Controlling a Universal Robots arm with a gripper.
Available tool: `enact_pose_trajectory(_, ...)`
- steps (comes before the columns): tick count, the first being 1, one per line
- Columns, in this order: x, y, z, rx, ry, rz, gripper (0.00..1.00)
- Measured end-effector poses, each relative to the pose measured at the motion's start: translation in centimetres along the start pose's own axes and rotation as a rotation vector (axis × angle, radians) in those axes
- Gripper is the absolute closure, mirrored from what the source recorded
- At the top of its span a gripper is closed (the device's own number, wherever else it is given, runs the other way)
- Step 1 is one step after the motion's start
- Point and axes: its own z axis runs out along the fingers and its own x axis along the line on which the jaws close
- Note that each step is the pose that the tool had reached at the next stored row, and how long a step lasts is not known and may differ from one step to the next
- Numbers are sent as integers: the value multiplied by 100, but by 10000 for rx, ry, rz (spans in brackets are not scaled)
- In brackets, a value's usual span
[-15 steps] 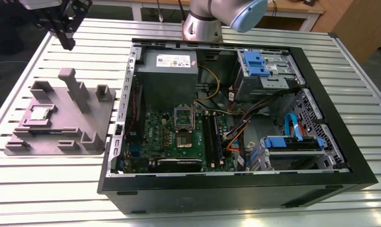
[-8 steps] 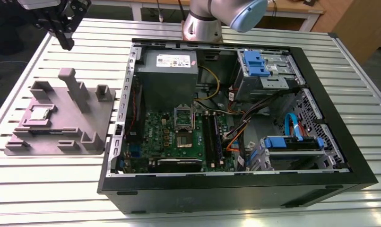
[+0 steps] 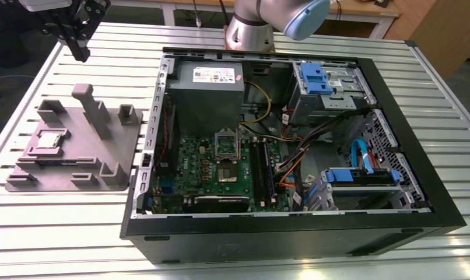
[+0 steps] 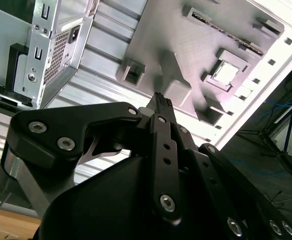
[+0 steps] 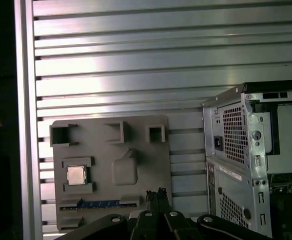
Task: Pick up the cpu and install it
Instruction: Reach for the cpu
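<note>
Tool: fingers closed on each other, nothing between them; both wrist views agree. In the exterior view we find the tool hanging above the far corner of the table, on the exterior view's left, touching nothing

The cpu lies flat, metal top up, in a square pocket of the grey holder plate. In the first wrist view the cpu sits well off to one side of the fingertips, not under them. The second wrist view has the cpu beyond the tips, seated in its pocket

Step in hand, as we judge it: the approach to the pick. Chip not lifted, nothing installed

This move calls, we reckon, for fingers opened enough to span the chip, centred and square over the pocket. The chip's edges are thin, so there is little to bite. The plate's raised posts stand near and want clearing

Holder plate lies just beside the open computer case, on the exterior view's left of it. Inside, green motherboard with silver socket frame; whether it stands open we cannot tell

Table is of slatted aluminium, grooved, bright with glare. Beyond it are the arm's base, a wooden bench and a wooden panel; cables lie on a dark floor
</note>
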Motion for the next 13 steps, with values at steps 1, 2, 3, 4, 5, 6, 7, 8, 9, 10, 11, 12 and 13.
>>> enact_pose_trajectory(1,5,0,0,0,-1,0,90)
enact_pose_trajectory(2,9,-1,0,0,-1,0,90)
enact_pose_trajectory(3,13,-1,0,0,0,0,90)
enact_pose_trajectory(4,17,-1,0,0,0,0,90)
enact_pose_trajectory(5,22,-2,0,0,0,0,90)
enact_pose_trajectory(6,26,-2,0,0,0,0,90)
enact_pose_trajectory(7,30,-2,0,1,0,0,90)
enact_pose_trajectory(8,33,-3,0,0,0,0,90)
enact_pose_trajectory(9,37,-3,0,0,0,0,90)
enact_pose_trajectory(10,41,-3,0,1,0,0,90)
enact_pose_trajectory(11,45,-3,0,0,0,0,90)
enact_pose_trajectory(12,49,-4,0,0,0,0,90)
enact_pose_trajectory(13,52,-4,0,0,0,0,90)
